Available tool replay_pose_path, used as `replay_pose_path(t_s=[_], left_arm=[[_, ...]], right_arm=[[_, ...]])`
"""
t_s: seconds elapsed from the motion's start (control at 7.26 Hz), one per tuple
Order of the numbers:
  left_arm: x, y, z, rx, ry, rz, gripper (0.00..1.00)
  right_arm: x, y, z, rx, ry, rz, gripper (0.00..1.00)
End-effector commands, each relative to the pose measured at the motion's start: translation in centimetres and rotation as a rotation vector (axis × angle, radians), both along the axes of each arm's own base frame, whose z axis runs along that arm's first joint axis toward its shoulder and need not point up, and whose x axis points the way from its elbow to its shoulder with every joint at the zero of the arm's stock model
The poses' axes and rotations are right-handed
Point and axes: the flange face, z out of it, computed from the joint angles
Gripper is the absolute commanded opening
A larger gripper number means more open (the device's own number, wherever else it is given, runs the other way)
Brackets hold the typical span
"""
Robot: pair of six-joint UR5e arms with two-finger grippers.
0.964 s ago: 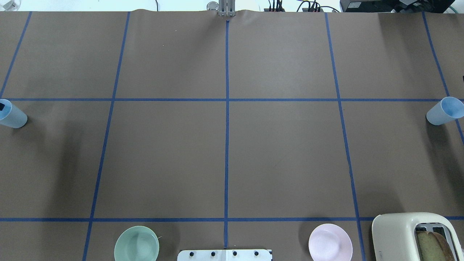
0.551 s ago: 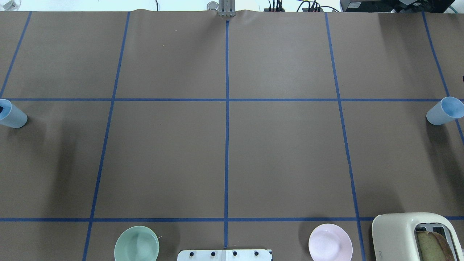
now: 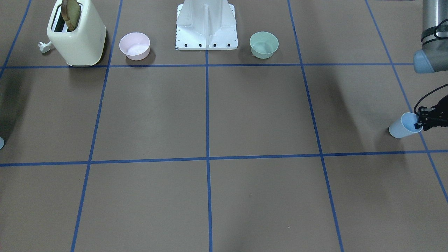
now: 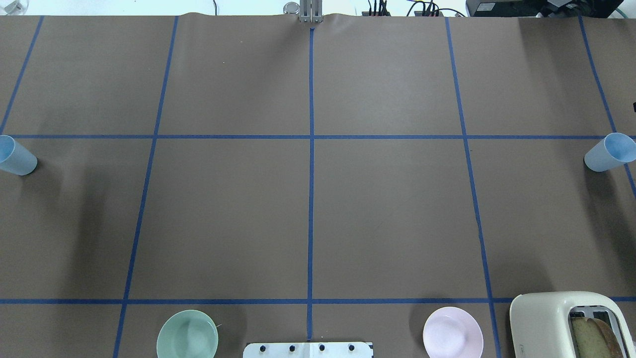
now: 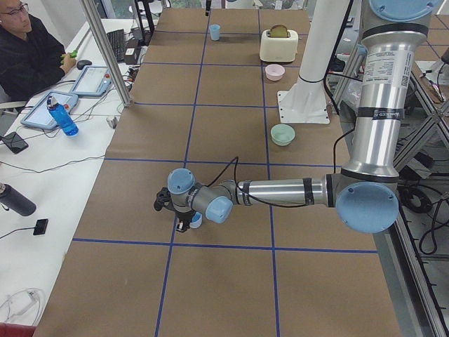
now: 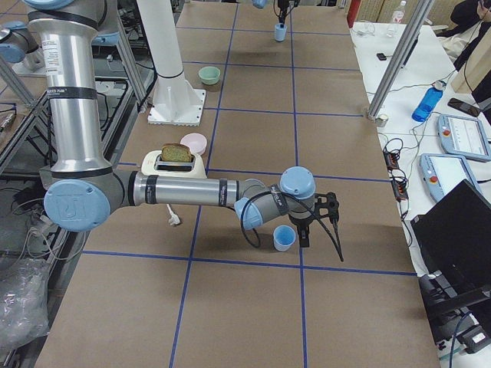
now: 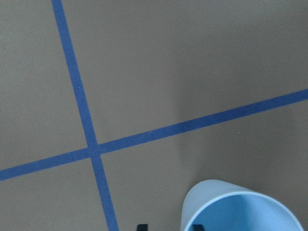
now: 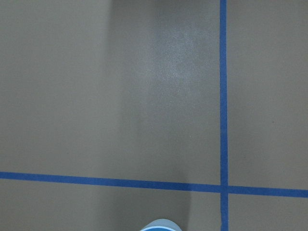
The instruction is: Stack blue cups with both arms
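One blue cup [image 4: 16, 158] stands upright at the table's far left edge; it also shows in the front view [image 3: 402, 126]. My left gripper [image 7: 169, 226] is over its rim, a little open. One fingertip [image 7: 196, 227] is inside the cup [image 7: 240, 208] and the other is outside. The other blue cup [image 4: 608, 153] stands upright at the far right edge. My right gripper [image 6: 307, 226] hovers beside that cup [image 6: 284, 238]; I cannot tell whether it is open or shut. Only the cup's rim [image 8: 161, 225] shows in the right wrist view.
A cream toaster [image 4: 566, 323] with bread in it stands at the near right corner. A pink bowl [image 4: 452, 332] and a mint-green bowl [image 4: 187, 334] flank the white pedestal base [image 3: 206, 31]. An operator [image 5: 28, 49] sits beyond the far table edge.
The black fingertip that showed at the left cup's mouth in the overhead view has gone out of that view. Neither cup has moved.
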Motion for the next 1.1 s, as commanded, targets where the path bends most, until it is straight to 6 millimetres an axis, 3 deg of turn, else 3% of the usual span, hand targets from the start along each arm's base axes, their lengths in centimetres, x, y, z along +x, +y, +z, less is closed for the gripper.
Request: replay_pose_path(t_s=[0.0,0.28,0.41,0.55,0.83,0.96], left_arm=[[0.3,-0.1,-0.2,0.001,0.001,0.001,0.0],[0.6,-0.5,-2.1,0.016,0.025,0.009,0.0],[1.4,-1.6,-5.5,-0.008,0.099,0.04,0.0],[2.0,-3.4,-12.2,-0.053,0.117,0.045,0.0],[3.6,-6.9,-29.4,-0.165,0.099,-0.006,0.0],[5.8,-6.6,-34.1,-0.2,0.121,-0.052,0.0]], right_arm=[[0.0,0.0,0.1,0.006,0.004,-0.005,1.0],[0.0,-0.2,0.1,0.001,0.009,0.0,1.0],[0.0,-0.2,0.3,-0.006,0.011,0.001,0.99],[0.0,-0.1,0.9,-0.015,0.015,0.002,0.99],[-0.5,0.4,3.6,-0.05,0.025,-0.013,0.99],[-1.1,0.3,4.1,-0.054,0.038,-0.021,0.99]])
